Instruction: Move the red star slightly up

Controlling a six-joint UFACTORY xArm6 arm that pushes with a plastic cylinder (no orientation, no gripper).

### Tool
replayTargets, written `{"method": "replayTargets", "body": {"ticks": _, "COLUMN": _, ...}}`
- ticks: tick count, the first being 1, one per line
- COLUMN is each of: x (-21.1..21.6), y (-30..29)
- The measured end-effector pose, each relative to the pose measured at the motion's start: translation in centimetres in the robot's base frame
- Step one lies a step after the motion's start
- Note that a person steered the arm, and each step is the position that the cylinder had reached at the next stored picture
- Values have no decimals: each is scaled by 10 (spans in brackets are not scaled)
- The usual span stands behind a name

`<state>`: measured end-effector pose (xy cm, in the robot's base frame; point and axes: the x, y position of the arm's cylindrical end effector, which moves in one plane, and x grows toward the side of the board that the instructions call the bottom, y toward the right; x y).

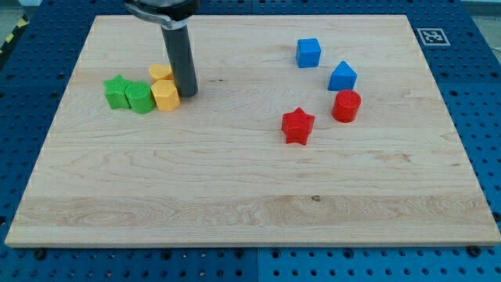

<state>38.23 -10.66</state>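
The red star (297,125) lies on the wooden board (250,196), right of centre. My tip (187,93) is far to its left, touching the right side of a yellow hexagon block (165,95). A second yellow block (161,74) sits just above that, partly behind the rod. A red cylinder (346,106) stands just to the upper right of the red star, apart from it.
A green star (117,91) and a green rounded block (140,97) sit left of the yellow hexagon, touching in a row. A blue cube (308,52) and a blue triangular block (342,77) lie above the red cylinder.
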Motion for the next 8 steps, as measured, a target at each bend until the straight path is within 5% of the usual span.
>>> {"method": "replayTargets", "body": {"ticks": 2, "x": -8, "y": -9}}
{"method": "replayTargets", "body": {"ticks": 5, "x": 47, "y": 131}}
{"method": "replayTargets", "body": {"ticks": 8, "x": 51, "y": 147}}
